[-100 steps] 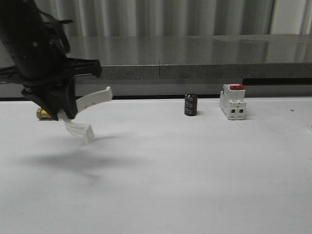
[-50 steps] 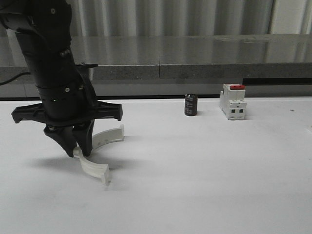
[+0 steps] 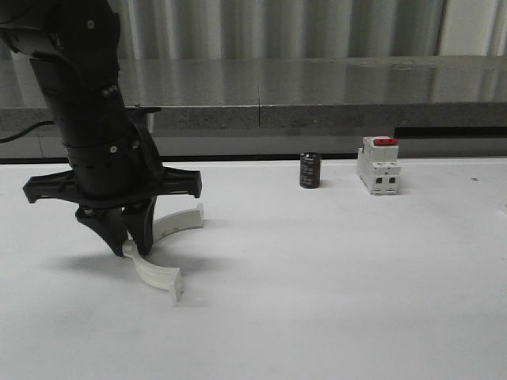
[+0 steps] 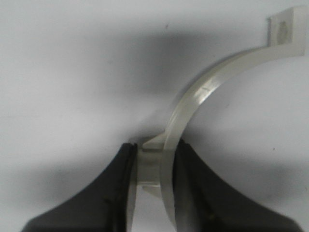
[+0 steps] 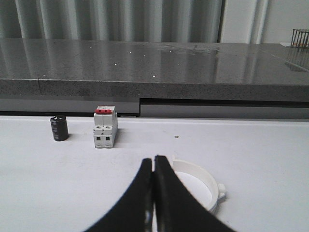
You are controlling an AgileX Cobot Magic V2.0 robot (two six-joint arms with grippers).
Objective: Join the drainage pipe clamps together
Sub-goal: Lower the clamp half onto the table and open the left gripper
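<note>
Low at table level, the left gripper [image 3: 133, 241] pinches one clamp half [image 4: 203, 96] mid-arc — ends splayed rightward; the right gripper [image 5: 155, 186], pressed shut and empty, has the other half [image 5: 200, 186] just behind it.

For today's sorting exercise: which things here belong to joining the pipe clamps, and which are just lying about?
Job: clamp half held by left gripper; second clamp half beyond the shut right gripper.
Lying about: black cylinder; breaker.
</note>
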